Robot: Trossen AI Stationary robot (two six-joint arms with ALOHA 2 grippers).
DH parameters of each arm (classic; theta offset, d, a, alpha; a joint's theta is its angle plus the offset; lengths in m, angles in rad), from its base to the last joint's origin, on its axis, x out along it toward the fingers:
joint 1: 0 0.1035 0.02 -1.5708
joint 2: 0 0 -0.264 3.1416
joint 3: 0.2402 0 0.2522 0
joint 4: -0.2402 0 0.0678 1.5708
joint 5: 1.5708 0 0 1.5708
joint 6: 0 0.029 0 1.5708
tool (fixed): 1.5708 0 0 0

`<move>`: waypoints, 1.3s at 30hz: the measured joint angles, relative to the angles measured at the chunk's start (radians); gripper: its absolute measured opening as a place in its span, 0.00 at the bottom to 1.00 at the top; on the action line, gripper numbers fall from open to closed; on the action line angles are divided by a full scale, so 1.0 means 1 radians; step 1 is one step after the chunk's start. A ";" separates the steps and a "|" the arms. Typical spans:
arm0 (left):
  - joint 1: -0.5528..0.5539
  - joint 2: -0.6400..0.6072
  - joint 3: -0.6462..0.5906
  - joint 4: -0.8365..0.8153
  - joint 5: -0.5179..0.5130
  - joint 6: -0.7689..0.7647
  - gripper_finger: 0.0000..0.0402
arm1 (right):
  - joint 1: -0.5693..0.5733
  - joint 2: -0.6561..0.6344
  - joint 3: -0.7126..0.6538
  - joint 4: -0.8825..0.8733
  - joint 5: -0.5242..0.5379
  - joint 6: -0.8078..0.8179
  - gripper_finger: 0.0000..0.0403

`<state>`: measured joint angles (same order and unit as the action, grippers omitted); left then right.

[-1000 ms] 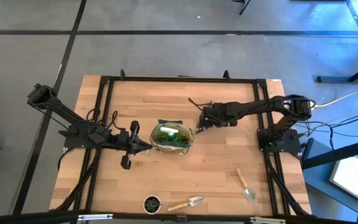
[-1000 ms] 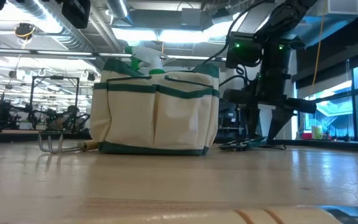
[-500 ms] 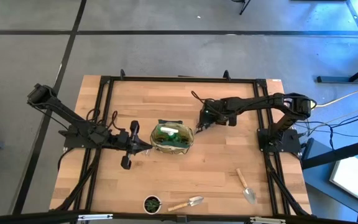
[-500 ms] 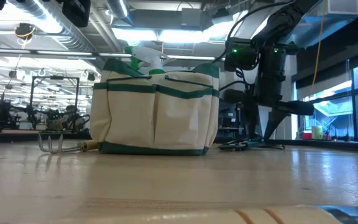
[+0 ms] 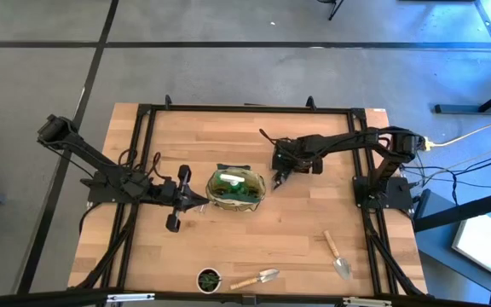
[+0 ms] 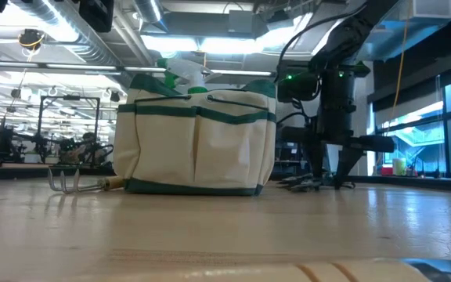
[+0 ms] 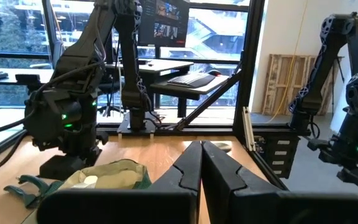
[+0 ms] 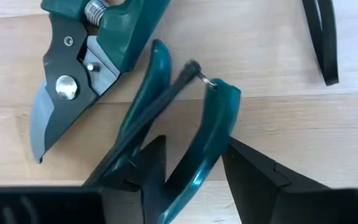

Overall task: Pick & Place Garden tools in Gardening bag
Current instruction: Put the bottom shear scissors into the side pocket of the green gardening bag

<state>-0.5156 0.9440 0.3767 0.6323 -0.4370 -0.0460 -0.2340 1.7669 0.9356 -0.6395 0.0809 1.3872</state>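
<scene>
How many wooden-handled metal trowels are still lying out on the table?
2: one wooden-handled metal trowel at the near edge beside the potted plant, another trowel near the right corner. The bag may hide others.

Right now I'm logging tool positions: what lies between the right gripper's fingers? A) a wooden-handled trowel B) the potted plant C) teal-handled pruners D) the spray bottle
C: the right wrist view shows the right gripper straddling a teal handle of the pruners lying on the table.

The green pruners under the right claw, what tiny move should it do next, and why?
Probably pinch shut. The right gripper is low over the wood with one teal handle of the pruners between its open fingers, so closing should grab it for the bag.
</scene>
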 joint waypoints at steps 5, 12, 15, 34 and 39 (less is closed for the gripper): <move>0.000 0.000 0.000 0.000 -0.014 0.001 0.01 | 0.000 -0.005 -0.003 0.005 0.001 -0.007 0.40; 0.000 0.000 0.000 0.000 -0.017 0.001 0.01 | 0.009 -0.006 -0.005 0.010 -0.025 -0.006 0.38; 0.000 0.000 0.000 0.000 -0.017 0.001 0.00 | 0.015 -0.006 -0.005 0.011 -0.023 -0.005 0.37; 0.000 0.000 0.000 0.000 -0.018 0.008 0.00 | 0.028 -0.008 -0.006 -0.019 -0.007 -0.067 0.13; 0.000 0.000 0.000 0.000 -0.018 0.008 0.01 | 0.047 -0.013 0.005 -0.036 0.014 -0.087 0.13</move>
<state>-0.5154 0.9440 0.3767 0.6323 -0.4551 -0.0382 -0.1867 1.7542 0.9407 -0.6759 0.0952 1.3005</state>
